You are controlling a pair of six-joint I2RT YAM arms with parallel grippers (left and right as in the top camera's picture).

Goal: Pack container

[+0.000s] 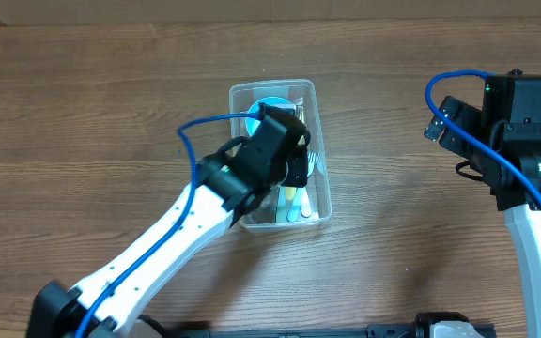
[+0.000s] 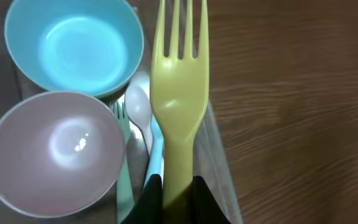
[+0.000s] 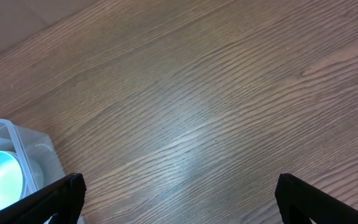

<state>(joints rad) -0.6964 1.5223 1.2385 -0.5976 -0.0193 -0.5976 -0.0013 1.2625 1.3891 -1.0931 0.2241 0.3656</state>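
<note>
The clear plastic container (image 1: 316, 150) stands at the table's middle, and my left arm reaches over it. My left gripper (image 2: 178, 190) is shut on a yellow plastic fork (image 2: 179, 93), held tines forward above the container's right side (image 2: 221, 168). Inside lie a teal bowl (image 2: 73, 43), a pale pink bowl (image 2: 48, 152), a white spoon (image 2: 138, 109), a light green fork and a blue utensil handle. My right gripper (image 3: 179, 193) is open and empty over bare wood at the right, with the container's corner (image 3: 17, 140) at its left.
The table is brown wood. My left arm (image 1: 186, 235) crosses it from the lower left. My right arm (image 1: 515, 150) stands at the right edge.
</note>
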